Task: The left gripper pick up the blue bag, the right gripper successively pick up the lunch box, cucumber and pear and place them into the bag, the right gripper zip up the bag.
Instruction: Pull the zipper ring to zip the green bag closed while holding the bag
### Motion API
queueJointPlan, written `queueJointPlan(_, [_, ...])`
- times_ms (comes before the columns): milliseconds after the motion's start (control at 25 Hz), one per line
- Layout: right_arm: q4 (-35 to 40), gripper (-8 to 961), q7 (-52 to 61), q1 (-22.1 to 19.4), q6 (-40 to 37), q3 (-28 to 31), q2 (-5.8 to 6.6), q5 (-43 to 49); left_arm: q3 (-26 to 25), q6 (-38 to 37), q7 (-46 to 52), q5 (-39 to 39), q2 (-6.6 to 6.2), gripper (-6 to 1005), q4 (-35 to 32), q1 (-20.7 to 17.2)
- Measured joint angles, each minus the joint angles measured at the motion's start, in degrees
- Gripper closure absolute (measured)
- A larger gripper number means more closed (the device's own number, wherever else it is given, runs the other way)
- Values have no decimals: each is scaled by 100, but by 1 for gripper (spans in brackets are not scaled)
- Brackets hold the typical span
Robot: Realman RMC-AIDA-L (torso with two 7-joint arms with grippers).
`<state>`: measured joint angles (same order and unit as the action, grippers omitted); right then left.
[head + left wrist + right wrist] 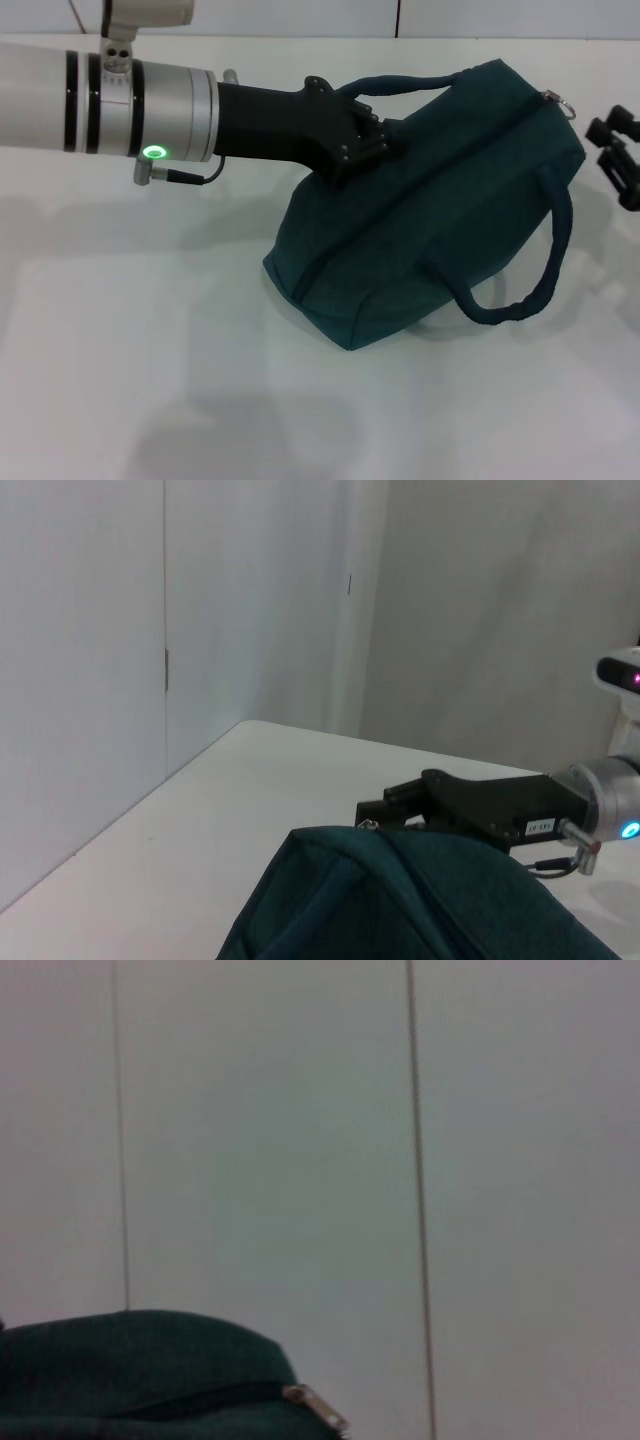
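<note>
The left claw (375,140) reaches in over the white table (130,330) and sits pinched on the body of the blue bag (440,210), right beside the far loop handle — the fingers look narrow, closed on the cloth, though the bag's fabric hides their tips. The bag lies directly beneath and beyond this claw, tilted, its lower corner on the table and its zipper end raised away from the claw; that tilt fits a hold meant to steady the bag and keep it from sliding. The zipper line (430,175) runs just past the claw along the top and appears closed, ending at the silver ring pull (563,104) at the bag's far end. The near handle (530,280) droops loose over the side, well clear of the left claw. The right claw (618,155) waits just beyond the pull end of the bag, apart from it; I cannot tell whether its fingers are wide or narrow. From its wrist view the pull tab (315,1407) is close — likely why it hovers there. No lunch box, cucumber or pear shows, so they may already be inside
</note>
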<state>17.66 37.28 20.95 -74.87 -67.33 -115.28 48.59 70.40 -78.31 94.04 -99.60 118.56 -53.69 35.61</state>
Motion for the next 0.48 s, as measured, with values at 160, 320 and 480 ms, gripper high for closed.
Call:
queueJointPlan(160, [9,714,-2,123,56,-119,-8,2,0,0,-41,3,13,945,-1,-6])
queueJointPlan(320, [19,714,-4,249,156,-317,-12,2,-1,-6,-64,12,34,945,-1,-11])
queueJointPlan(480, [82,713,-6,329,290,-546,-27,2,-1,-9,-76,14,43,944,-1,-11])
